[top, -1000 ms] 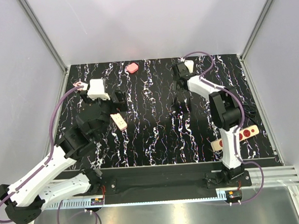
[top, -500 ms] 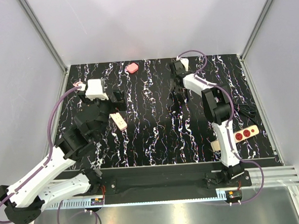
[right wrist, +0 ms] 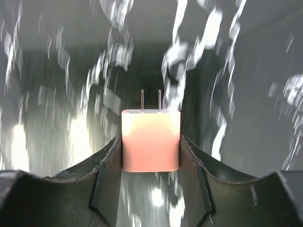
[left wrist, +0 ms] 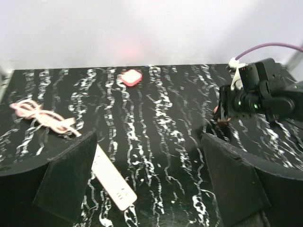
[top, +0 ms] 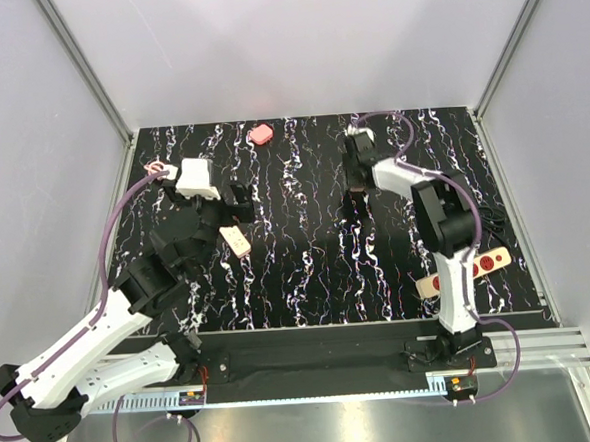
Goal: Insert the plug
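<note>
Plug (right wrist: 150, 138) clamped in right gripper (right wrist: 150, 144), prongs ahead; socket strip (top: 490, 262) located well behind it. Left gripper (left wrist: 150, 163) spread, empty.

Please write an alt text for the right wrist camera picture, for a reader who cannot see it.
A small pinkish plug is clamped between the two dark fingers of the right gripper, its two metal prongs pointing away from the camera. Behind it lies a blurred black table with white streaks.
</note>
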`<action>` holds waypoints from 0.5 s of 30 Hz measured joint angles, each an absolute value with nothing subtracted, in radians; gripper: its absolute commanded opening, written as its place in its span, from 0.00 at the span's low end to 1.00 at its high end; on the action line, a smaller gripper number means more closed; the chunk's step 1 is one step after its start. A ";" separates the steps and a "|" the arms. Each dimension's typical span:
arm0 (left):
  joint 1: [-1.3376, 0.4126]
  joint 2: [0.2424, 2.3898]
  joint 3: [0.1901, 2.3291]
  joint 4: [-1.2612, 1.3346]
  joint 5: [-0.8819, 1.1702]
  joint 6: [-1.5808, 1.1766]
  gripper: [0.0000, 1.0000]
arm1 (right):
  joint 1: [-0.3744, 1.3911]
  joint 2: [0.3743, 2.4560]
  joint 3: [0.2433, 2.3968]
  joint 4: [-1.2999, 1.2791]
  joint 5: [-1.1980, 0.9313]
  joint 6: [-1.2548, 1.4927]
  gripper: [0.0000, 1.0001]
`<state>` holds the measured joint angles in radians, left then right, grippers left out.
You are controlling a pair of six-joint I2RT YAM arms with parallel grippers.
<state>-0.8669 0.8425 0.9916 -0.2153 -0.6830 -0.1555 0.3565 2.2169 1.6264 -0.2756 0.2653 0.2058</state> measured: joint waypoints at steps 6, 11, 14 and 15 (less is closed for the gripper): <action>-0.842 0.891 0.997 -0.225 -0.550 -0.203 0.99 | 0.472 1.864 1.116 -0.158 0.200 0.201 0.15; -0.739 1.009 1.047 -0.288 -0.347 -0.303 0.93 | 0.664 1.613 0.857 -0.116 0.231 0.187 0.11; -0.670 1.079 1.077 -0.312 -0.197 -0.368 0.90 | 0.700 1.419 0.757 -0.087 0.248 0.187 0.09; -0.648 1.102 1.084 -0.313 -0.133 -0.392 0.89 | 0.699 1.338 0.728 -0.073 0.248 0.188 0.08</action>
